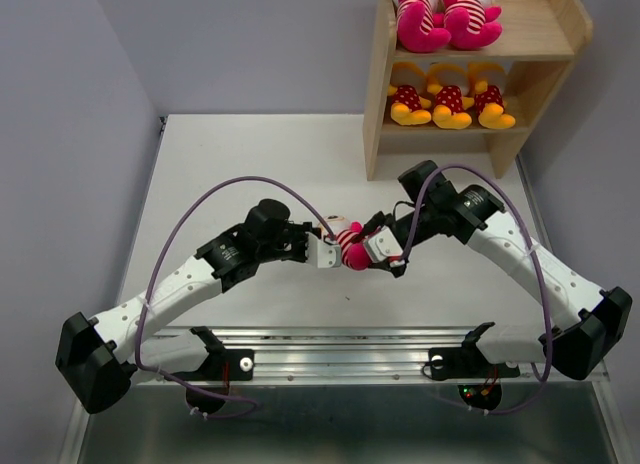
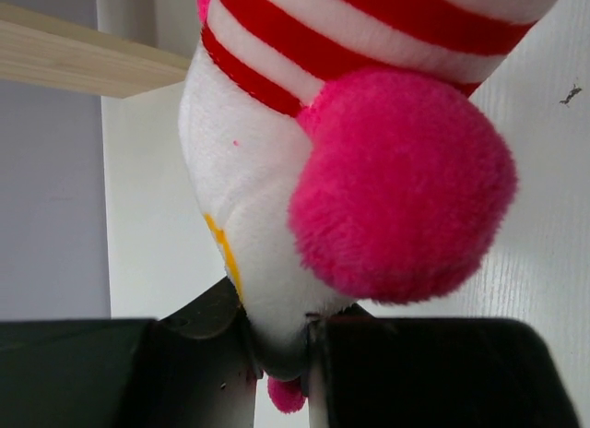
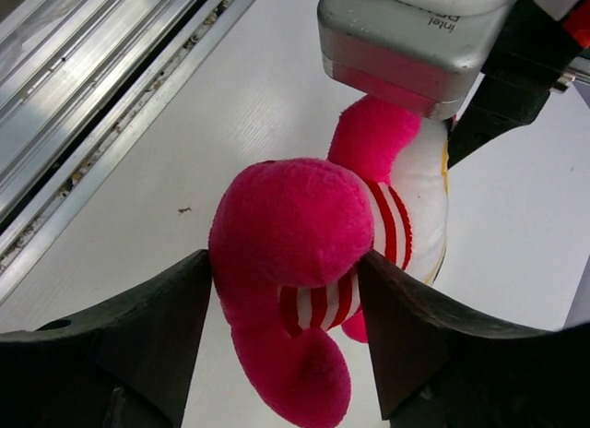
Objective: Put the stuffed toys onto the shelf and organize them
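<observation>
The left claw (image 1: 328,252) pinches the white plush end of a striped toy (image 1: 350,246), while the right claw (image 1: 375,248) clamps its fuzzy pink limb from the other side, so both hold the one doll, just right of the top view's centre, over the smooth white table (image 1: 250,164). Both wrist views show a thin yellow-orange seam on the white fabric (a soft, short pile); only the right wrist view shows the ribbed aluminium rail (image 3: 83,105) at its upper left. At the top view's upper right stands the pale wooden shelf (image 1: 378,94): two pink striped dolls (image 1: 420,24) on its upper tier, three yellow-orange dolls (image 1: 450,99) in red dotted outfits side by side on the lower
</observation>
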Controlling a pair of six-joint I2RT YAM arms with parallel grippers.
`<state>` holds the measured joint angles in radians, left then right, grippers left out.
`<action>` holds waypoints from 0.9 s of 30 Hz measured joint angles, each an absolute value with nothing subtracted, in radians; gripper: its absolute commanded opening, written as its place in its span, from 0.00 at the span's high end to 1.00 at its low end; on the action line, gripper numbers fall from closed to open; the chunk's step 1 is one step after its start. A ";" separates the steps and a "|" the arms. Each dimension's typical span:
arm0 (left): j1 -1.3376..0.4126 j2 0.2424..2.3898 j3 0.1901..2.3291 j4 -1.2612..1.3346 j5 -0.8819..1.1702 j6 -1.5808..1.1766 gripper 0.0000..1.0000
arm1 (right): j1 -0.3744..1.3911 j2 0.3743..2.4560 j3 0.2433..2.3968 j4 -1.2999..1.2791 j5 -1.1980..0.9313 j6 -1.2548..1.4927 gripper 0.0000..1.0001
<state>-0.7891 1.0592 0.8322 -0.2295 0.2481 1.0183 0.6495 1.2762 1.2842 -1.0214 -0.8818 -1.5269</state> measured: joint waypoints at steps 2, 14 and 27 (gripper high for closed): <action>-0.789 1.059 0.832 -0.223 0.239 1.019 1.00 | 0.651 1.278 1.290 -1.020 -0.877 -1.523 0.37; -0.789 1.057 0.826 -0.200 0.219 1.003 1.00 | 0.696 1.267 1.242 -0.889 -0.796 -1.370 0.99; -0.780 0.899 0.727 0.009 0.088 0.796 0.01 | 0.708 1.225 1.214 -0.740 -0.666 -1.006 1.00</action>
